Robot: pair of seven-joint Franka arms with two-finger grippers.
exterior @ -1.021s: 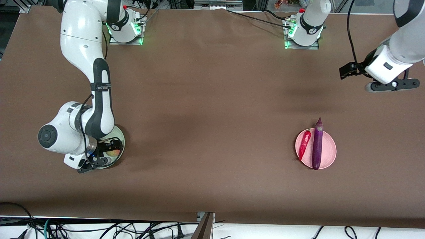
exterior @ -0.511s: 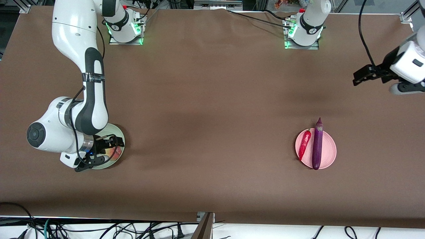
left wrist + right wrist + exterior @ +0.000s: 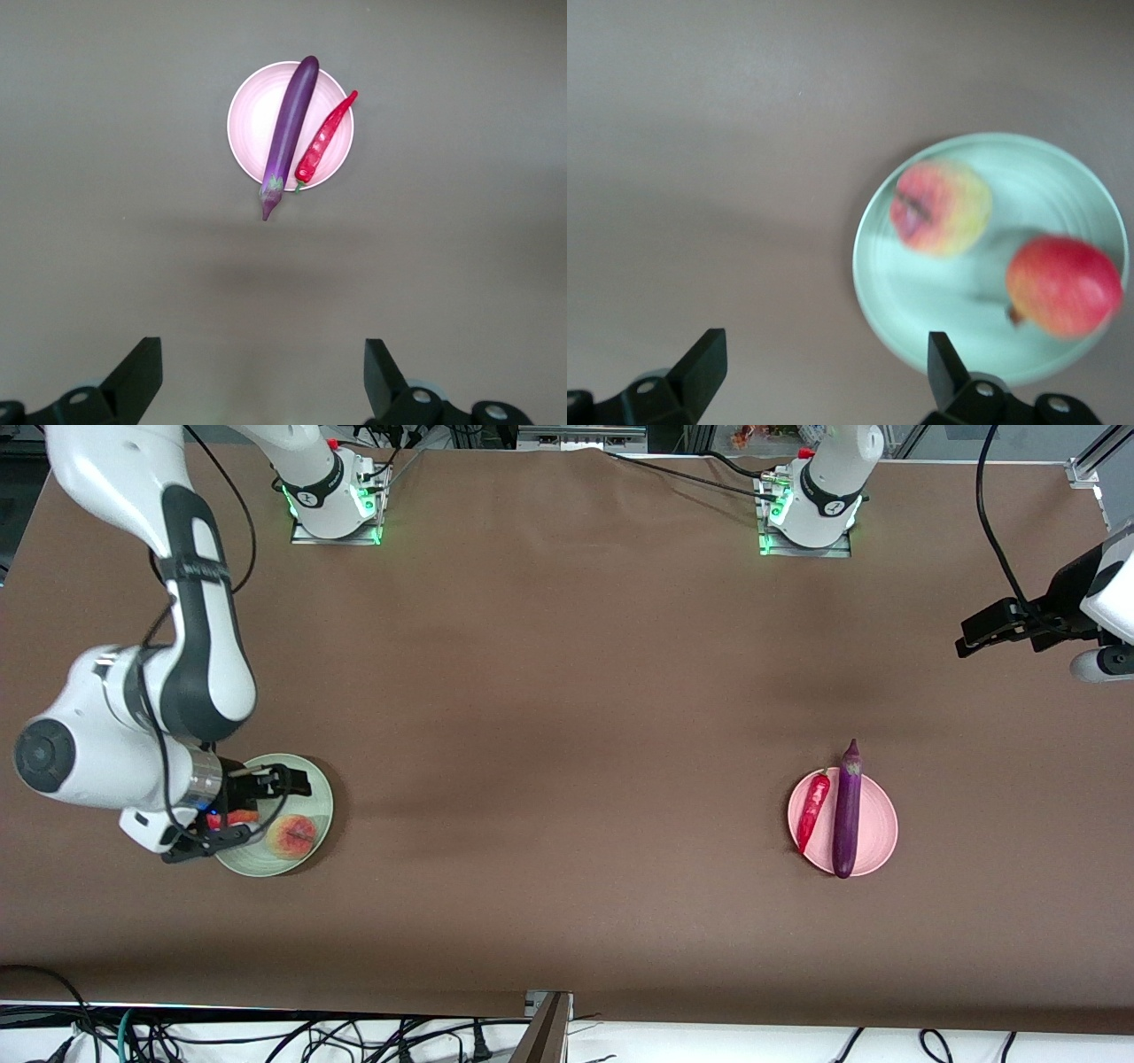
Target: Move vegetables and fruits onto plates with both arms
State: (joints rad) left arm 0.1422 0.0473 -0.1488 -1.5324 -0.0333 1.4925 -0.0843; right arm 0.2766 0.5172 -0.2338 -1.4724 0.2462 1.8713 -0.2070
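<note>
The pale green plate (image 3: 317, 802) holds the pinkish-yellow peach (image 3: 292, 835) and the red pomegranate-like fruit (image 3: 241, 817), which my right wrist partly hides. My right gripper (image 3: 291, 783) hangs open and empty above that plate's farther rim. Its wrist view shows the plate (image 3: 921, 301), the peach (image 3: 941, 206), the red fruit (image 3: 1063, 285) and the gripper (image 3: 824, 376). The pale pink plate (image 3: 877, 824) holds the purple eggplant (image 3: 848, 810) and the red chili (image 3: 812, 812). My left gripper (image 3: 974, 636) is open, empty and high over bare table; its wrist view (image 3: 263, 381) shows both vegetables on the pink plate (image 3: 252, 124).
A brown cloth covers the table. The arm bases stand at the table's farther edge, the right arm's (image 3: 337, 509) and the left arm's (image 3: 806, 514). A metal post (image 3: 545, 1027) and loose cables lie past the table's near edge.
My right gripper has lifted off the green plate and drawn toward the right arm's end, uncovering the peach. My left gripper has drifted farther toward the left arm's end.
</note>
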